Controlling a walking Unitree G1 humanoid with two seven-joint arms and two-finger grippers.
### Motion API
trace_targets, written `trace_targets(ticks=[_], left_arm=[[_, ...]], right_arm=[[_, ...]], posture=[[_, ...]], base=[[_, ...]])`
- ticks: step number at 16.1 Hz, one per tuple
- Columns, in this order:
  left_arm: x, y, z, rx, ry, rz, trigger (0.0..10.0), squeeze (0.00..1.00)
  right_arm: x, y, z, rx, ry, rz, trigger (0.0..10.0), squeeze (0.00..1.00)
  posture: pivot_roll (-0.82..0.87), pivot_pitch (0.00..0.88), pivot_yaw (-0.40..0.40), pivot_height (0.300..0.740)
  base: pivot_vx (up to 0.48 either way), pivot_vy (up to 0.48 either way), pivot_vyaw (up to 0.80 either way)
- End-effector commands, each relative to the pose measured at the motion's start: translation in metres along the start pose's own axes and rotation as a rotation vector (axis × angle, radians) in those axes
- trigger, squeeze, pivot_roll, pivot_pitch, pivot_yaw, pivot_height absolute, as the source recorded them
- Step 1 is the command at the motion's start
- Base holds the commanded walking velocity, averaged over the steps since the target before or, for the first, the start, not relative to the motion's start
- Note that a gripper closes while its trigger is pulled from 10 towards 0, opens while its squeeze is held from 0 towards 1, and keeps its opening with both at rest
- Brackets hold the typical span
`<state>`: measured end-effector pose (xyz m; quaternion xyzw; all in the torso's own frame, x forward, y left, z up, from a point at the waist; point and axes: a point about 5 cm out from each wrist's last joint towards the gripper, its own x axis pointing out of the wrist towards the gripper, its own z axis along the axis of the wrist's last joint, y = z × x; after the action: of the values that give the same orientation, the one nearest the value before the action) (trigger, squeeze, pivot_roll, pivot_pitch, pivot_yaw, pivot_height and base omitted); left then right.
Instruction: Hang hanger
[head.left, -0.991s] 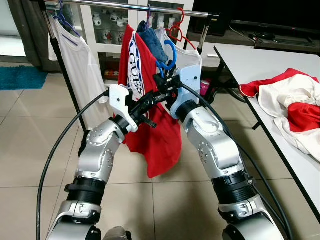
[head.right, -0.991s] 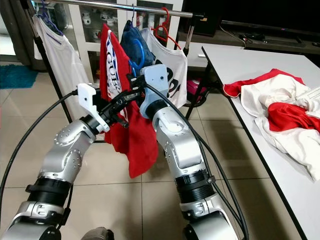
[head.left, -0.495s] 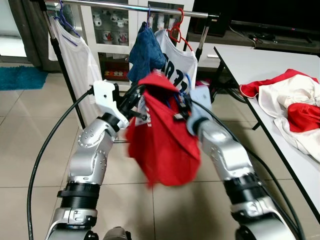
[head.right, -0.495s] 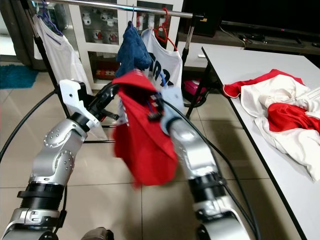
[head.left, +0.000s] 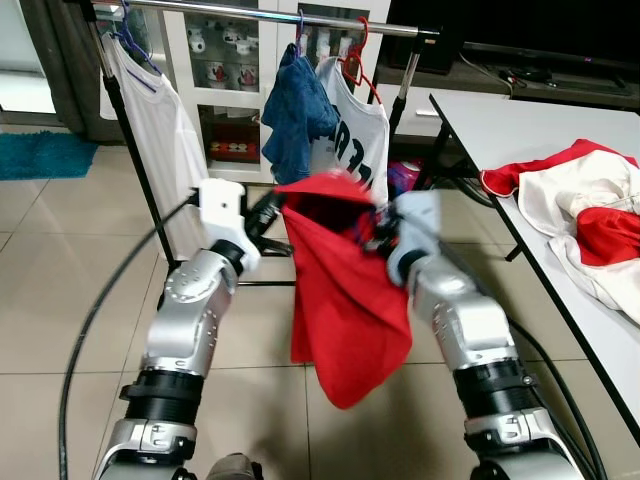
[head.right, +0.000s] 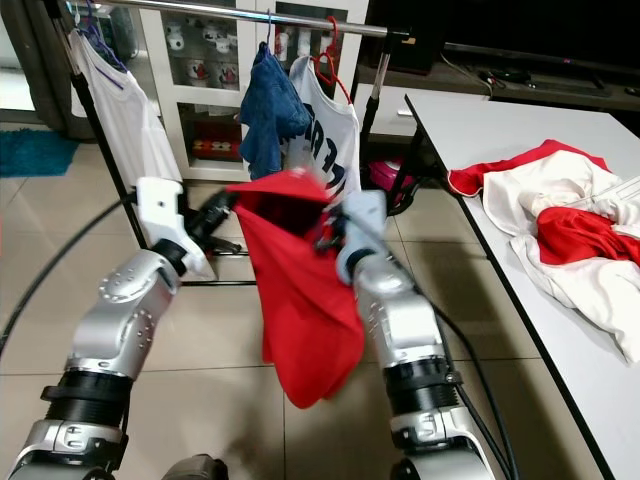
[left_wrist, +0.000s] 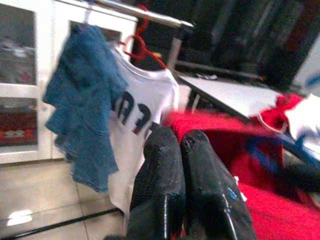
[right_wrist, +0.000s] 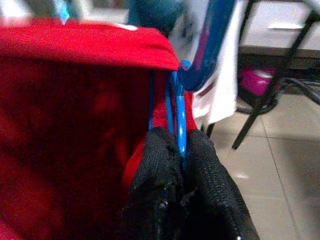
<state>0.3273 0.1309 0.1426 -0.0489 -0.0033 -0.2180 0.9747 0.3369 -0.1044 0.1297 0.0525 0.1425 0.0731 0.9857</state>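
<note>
The right pincer (right_wrist: 181, 150) is pinching the blue hanger (right_wrist: 176, 117) so the red shirt (head.left: 345, 290) hangs free, below and in front of the rail (head.left: 270, 12). The left pincer (left_wrist: 181, 145), pressed together, steadies the shirt's far shoulder.
</note>
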Motion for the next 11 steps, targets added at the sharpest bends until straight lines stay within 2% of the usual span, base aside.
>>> trace_targets(ticks=[1, 3, 6, 7, 8, 9, 11], left_arm=[[0.002, -0.008, -0.002, 0.021, 0.023, -0.045, 0.0, 0.00], [0.002, -0.017, -0.007, 0.027, 0.055, -0.088, 0.0, 0.00], [0.001, -0.026, -0.011, 0.021, 0.067, -0.123, 0.0, 0.00], [0.000, -0.030, -0.011, 0.011, 0.067, -0.140, 0.0, 0.00], [0.000, -0.032, -0.011, 0.007, 0.065, -0.150, 0.0, 0.00], [0.001, -0.031, -0.009, 0.006, 0.058, -0.127, 0.0, 0.00], [0.003, -0.024, -0.007, 0.017, 0.050, -0.084, 0.0, 0.00]], right_arm=[[0.001, -0.014, 0.015, 0.075, -0.070, -0.089, 10.0, 0.00], [0.001, -0.022, 0.021, 0.115, -0.103, -0.159, 10.0, 0.00], [0.004, -0.022, 0.020, 0.074, -0.085, -0.185, 10.0, 0.00], [0.007, -0.013, 0.011, 0.018, -0.024, -0.115, 10.0, 0.00], [0.008, 0.004, -0.003, -0.073, 0.070, 0.042, 10.0, 0.00], [0.003, 0.019, -0.023, -0.194, 0.174, 0.219, 10.0, 0.00], [-0.002, 0.019, -0.031, -0.201, 0.205, 0.244, 10.0, 0.00]], posture=[[-0.03, 0.000, -0.094, 0.740], [-0.03, 0.000, -0.100, 0.740], [-0.02, 0.000, -0.112, 0.740], [-0.02, 0.000, -0.115, 0.740], [-0.02, 0.000, -0.114, 0.740], [-0.02, 0.000, -0.114, 0.740], [-0.02, 0.000, -0.111, 0.740]], base=[[0.000, 0.000, 0.00], [0.000, 0.000, 0.00], [0.000, 0.000, 0.00], [0.000, 0.000, 0.00], [0.000, 0.000, 0.00], [0.000, 0.000, 0.00], [0.000, 0.000, 0.00]])
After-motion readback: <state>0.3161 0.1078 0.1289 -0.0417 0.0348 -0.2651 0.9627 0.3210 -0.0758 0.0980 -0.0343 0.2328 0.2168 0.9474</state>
